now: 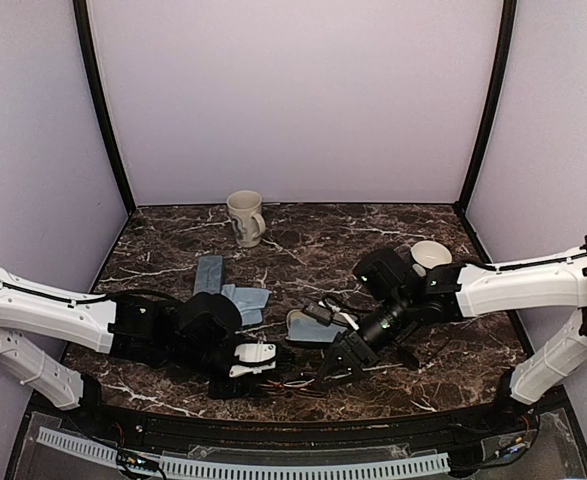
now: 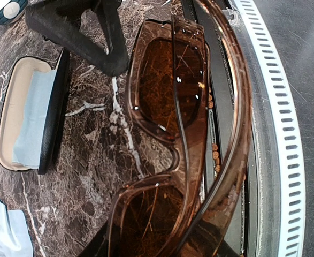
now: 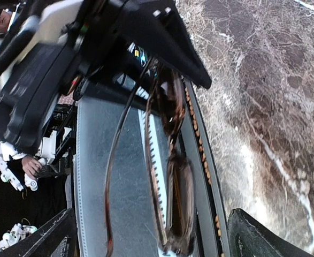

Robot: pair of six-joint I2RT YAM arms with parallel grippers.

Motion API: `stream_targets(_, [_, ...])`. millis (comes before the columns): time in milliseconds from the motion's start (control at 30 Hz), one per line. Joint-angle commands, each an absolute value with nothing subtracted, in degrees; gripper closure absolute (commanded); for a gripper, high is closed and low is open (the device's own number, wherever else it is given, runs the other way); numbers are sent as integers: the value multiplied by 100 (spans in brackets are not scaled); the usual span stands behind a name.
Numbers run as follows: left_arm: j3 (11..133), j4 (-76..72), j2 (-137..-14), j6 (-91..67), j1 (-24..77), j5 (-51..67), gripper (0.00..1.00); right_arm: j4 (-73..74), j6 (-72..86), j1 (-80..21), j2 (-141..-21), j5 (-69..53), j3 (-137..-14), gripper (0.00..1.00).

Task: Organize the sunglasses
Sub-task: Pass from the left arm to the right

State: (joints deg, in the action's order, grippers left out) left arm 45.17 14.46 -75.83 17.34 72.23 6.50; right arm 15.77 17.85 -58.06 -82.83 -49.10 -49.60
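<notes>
The thin brownish-framed sunglasses (image 2: 173,123) hang over the table's front edge, between my two grippers in the top view (image 1: 293,380). My left gripper (image 1: 251,362) is shut on one end of them; they fill the left wrist view, coming out from between its jaws (image 2: 162,250). My right gripper (image 1: 335,366) is open, and its two black fingers (image 3: 258,235) stand wide on either side of the free end of the sunglasses (image 3: 178,198) without touching them. I cannot make out the black-framed pair.
An open black oblong case (image 1: 308,326) with a light-blue cloth in its cream lining lies behind the grippers (image 2: 33,112). A grey-blue case (image 1: 210,272) and a blue cloth (image 1: 249,300) lie at the left. A mug (image 1: 245,218) and a white cup (image 1: 431,254) stand further back.
</notes>
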Motion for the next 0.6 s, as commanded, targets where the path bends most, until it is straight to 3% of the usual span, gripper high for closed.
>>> stream_targets(0, [4691,1471,-7585,1710,7242,629,65,1057,2087,-5783,-8635,-5048,-5097,2])
stream_targets(567, [4572,1265,-7154,1575,7237,935,66,1195,2149,-5652,-8913,-4584,-4886,11])
